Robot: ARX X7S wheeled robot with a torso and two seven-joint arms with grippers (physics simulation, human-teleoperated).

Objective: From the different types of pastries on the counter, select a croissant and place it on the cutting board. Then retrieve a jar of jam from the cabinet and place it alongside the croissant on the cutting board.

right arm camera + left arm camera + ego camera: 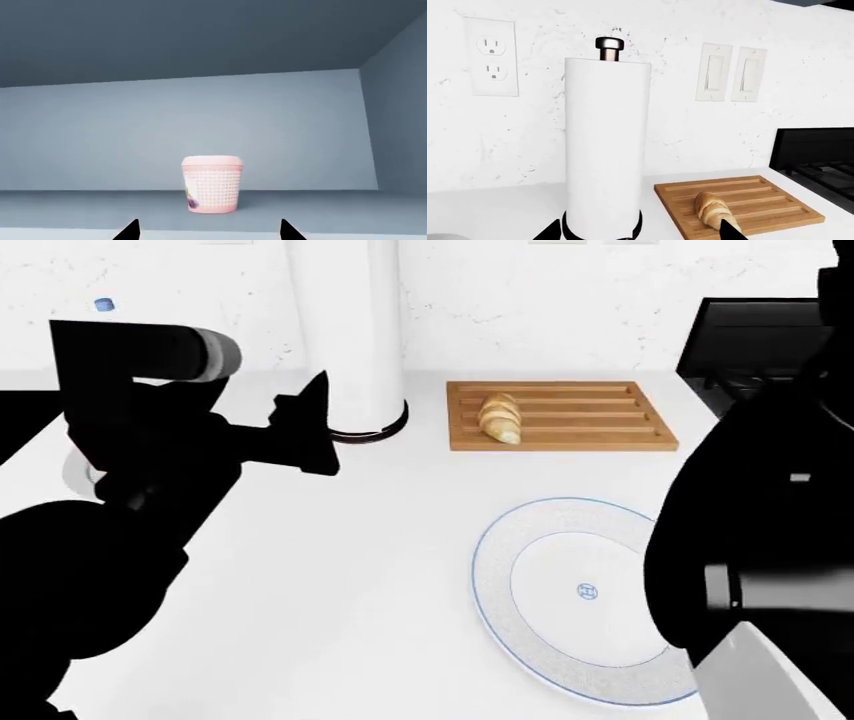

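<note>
Golden-brown and ridged, the croissant lies on the grooved wooden cutting board, toward the board's left part in the head view, resting across the grooves; the board sits flat on the white table, close to the back wall; the pale pink jar of jam stands upright on the grey cabinet shelf, well apart from the board, with its pink lid on and a dotted pattern on its side; just left of the board a tall white paper towel roll stands on a dark round base, a metal knob at its top; nearer the robot a round white blue-rimmed plate lies on the table; on the wall behind are a power outlet and two light switches; a dark stove stands to the right of the board; the left tool hangs released in front of the towel roll, its two dark tips spread apart and touching nothing; the right tool faces the jar inside the cabinet, tips wide apart, short of the jar and not grasping it.
</note>
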